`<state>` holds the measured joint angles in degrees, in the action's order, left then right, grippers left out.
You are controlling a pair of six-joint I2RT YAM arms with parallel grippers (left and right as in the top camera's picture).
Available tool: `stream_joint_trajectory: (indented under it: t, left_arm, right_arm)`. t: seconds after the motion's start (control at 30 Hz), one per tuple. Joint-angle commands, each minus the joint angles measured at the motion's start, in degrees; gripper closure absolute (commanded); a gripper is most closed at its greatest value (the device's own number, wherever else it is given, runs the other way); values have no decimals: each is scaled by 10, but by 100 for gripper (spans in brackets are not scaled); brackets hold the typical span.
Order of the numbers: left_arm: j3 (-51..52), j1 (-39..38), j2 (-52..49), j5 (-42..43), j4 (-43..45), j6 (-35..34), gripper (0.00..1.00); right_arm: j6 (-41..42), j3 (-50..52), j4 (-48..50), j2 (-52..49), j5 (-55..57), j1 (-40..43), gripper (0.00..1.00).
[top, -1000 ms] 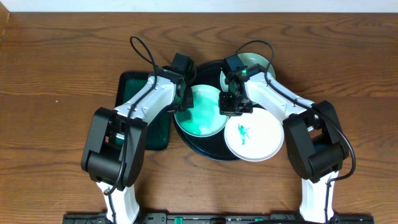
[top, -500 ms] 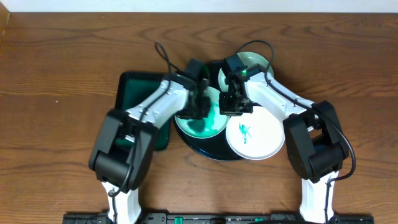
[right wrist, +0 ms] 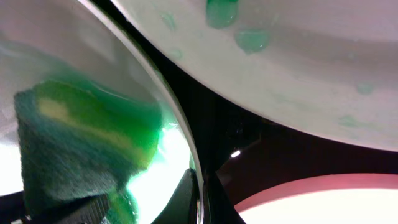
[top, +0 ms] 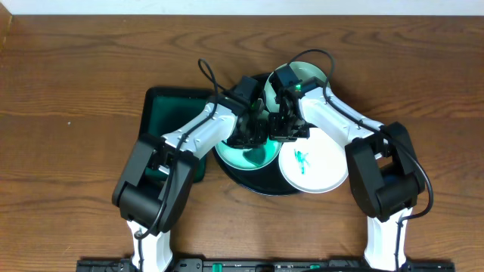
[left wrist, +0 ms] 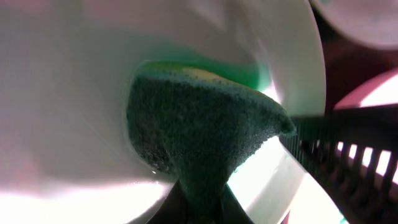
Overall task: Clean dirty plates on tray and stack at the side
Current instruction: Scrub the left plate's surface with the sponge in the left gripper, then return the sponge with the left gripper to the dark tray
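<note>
The black tray holds three plates. The left plate is smeared teal. My left gripper is shut on a green sponge and presses it onto this plate. My right gripper is shut on the same plate's right rim, with the sponge just beside it. The front-right plate has a small teal smear and overhangs the tray's edge. The back plate lies behind the right arm and is partly hidden; it also shows in the right wrist view.
A rectangular dark green tray sits left of the black tray, partly under my left arm. Bare wood tabletop surrounds both trays.
My left gripper has moved right with the sponge, from the plate's left edge across it to beside the right gripper. The right gripper has kept its hold on the rim.
</note>
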<state>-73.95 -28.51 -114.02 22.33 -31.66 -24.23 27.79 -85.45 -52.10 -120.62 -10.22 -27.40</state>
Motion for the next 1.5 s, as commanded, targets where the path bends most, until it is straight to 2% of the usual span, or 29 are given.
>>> stream_joint_trajectory:
  t: [0.0, 0.13, 0.3, 0.63, 0.93, 1.23, 1.47]
  left_arm:
    - [7, 32, -28, -85, 30, -93, 93]
    - [7, 56, -28, -137, 49, -139, 93]
    - [7, 79, -28, -217, 41, -144, 93]
    - [5, 91, -28, -351, -102, -145, 93]
    - [-16, 76, -2, -350, -137, -114, 93]
    - [-59, 36, 100, -334, -157, -106, 93]
    - [-60, 47, 184, -323, -193, -103, 93]
  right_arm:
    - [-11, 9, -11, -15, -12, -16, 99]
    - [-11, 9, -15, -15, -12, -16, 99]
    - [-11, 9, -19, -15, -12, -16, 99]
    - [-11, 9, -14, -15, -12, -16, 99]
    - [-11, 9, -5, -15, -13, -16, 99]
    - [-11, 9, 1, -15, -21, -16, 99]
    - [-17, 9, 7, -15, -21, -16, 99]
